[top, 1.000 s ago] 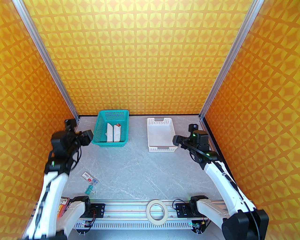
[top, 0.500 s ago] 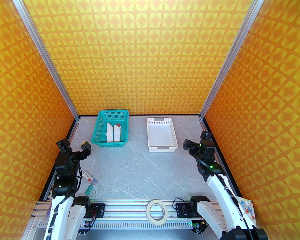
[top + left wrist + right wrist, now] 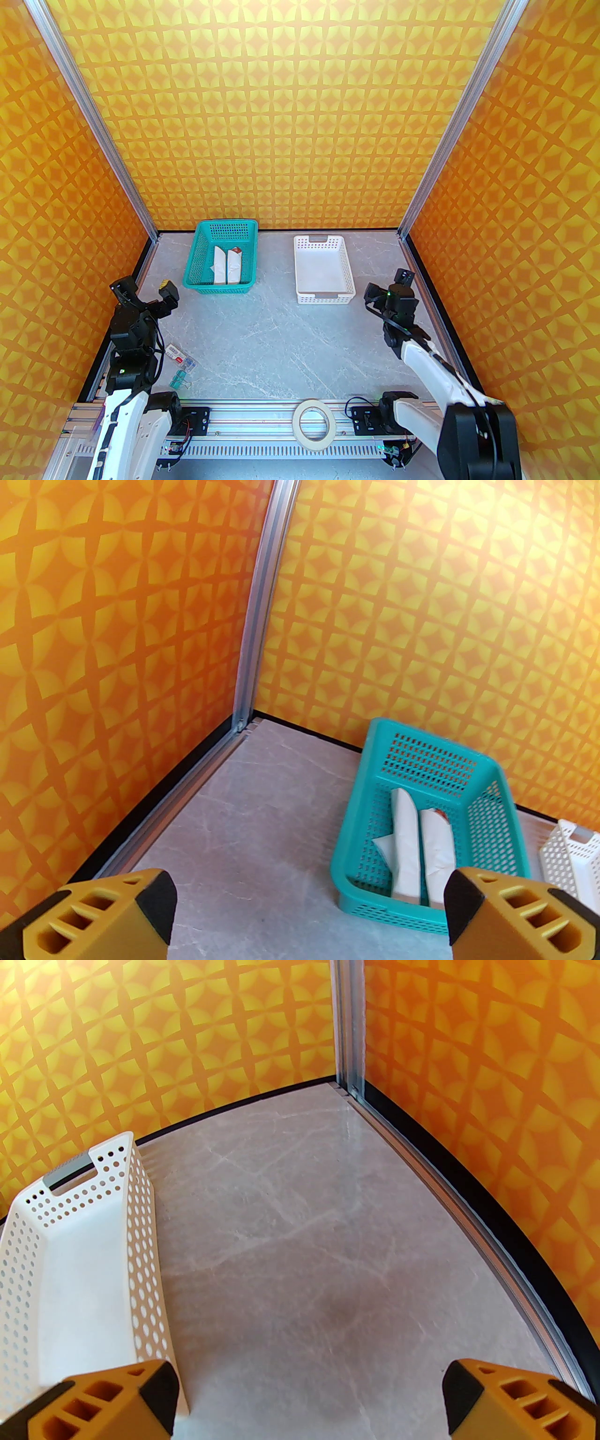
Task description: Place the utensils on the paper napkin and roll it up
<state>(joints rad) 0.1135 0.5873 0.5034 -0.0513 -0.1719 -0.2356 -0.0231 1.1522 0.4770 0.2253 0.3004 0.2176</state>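
The rolled paper napkin (image 3: 219,267) is seen lying inside the teal basket (image 3: 228,229), which is set at the far left of the grey marbled tabletop (image 3: 281,337). The napkin is laid lengthwise, near to far, and a loose flap of paper is seen sticking out on its left side. Just to its right a second white roll with a red-brown tip (image 3: 233,266) is laid parallel to it, the coloured tip turned toward the far wall. Both rolls are rested with their near ends against the basket's near wall.

The left jaws are held wide apart with nothing between them, near the near left corner of the teal basket and apart from it. In the left wrist view their yellow fingertips (image 3: 103,916), faced with black pads, are shown at the bottom corners, with tabletop and part of the teal basket seen between them.

The right jaws are likewise spread wide and nothing is gripped in them. They are placed just right of the near right corner of the white basket (image 3: 318,240), which is set at the far right of the tabletop, level with the teal one.

At the near left of the tabletop a small clear packet (image 3: 180,355) and some green binder clips (image 3: 180,378) are laid close together. A roll of tape (image 3: 314,440) is rested flat on the metal rail (image 3: 253,412) between the two arm bases
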